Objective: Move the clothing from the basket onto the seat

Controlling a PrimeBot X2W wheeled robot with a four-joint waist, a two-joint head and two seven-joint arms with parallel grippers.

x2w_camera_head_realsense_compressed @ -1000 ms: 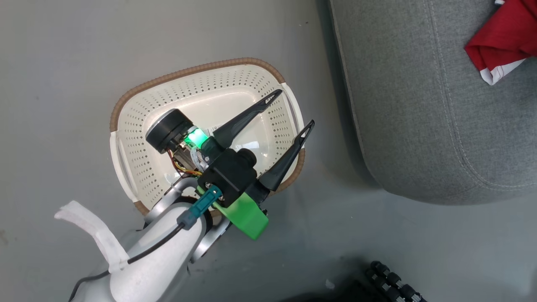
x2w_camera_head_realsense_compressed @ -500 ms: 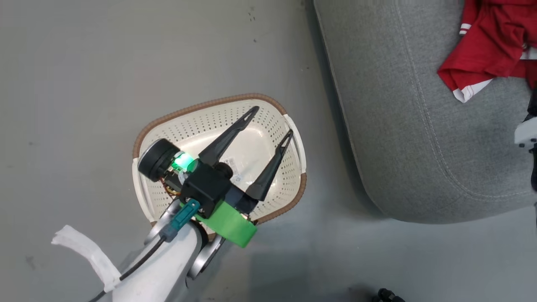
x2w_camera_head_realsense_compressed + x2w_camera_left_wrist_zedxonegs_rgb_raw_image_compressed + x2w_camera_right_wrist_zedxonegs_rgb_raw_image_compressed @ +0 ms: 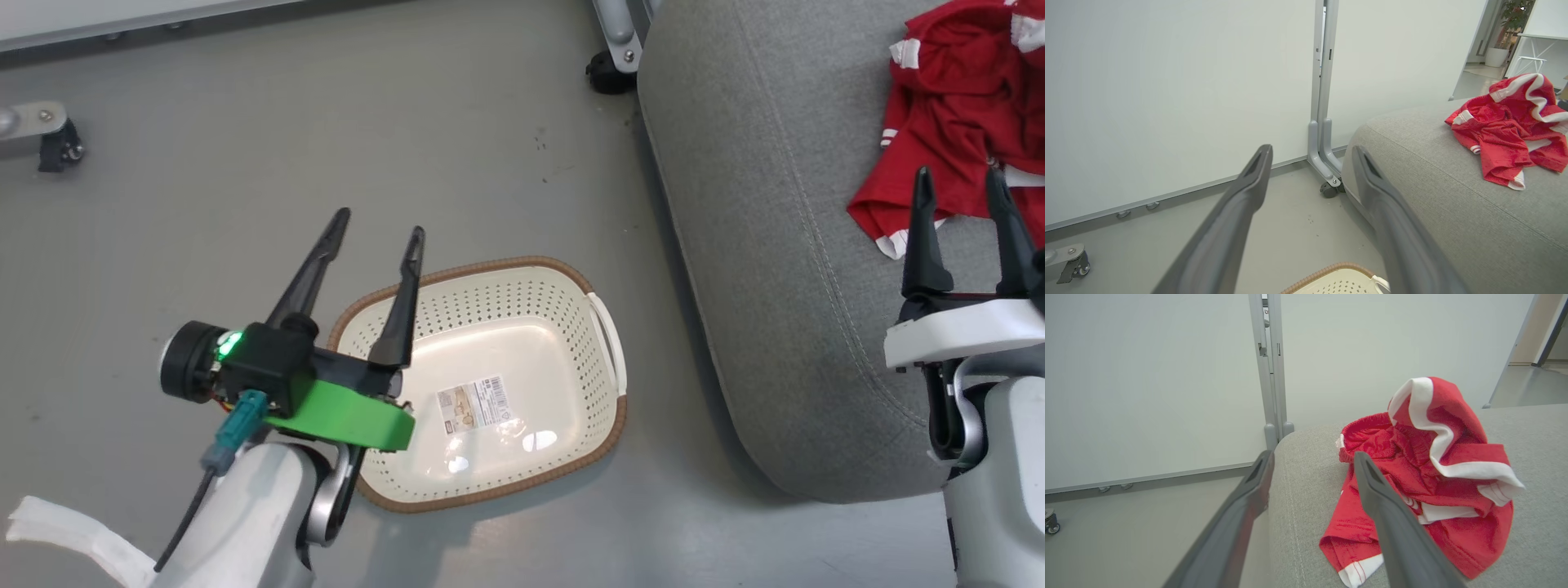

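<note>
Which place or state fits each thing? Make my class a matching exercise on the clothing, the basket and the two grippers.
1 clothing
2 basket
3 left gripper
4 right gripper

A empty, on the floor
B heaped on the seat
C open, fingers toward the clothing
D open, beside the basket

Pairs: 1-B, 2-A, 3-D, 4-C

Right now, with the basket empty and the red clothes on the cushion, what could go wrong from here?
1. The open right end effector points at the crumpled red-and-white clothing on the large grey fabric seat; a careless swing might snag the fabric and drag it off.
2. The open left end effector hangs by the brown rim of the cream perforated plastic basket; lowering might knock it askew.
</note>
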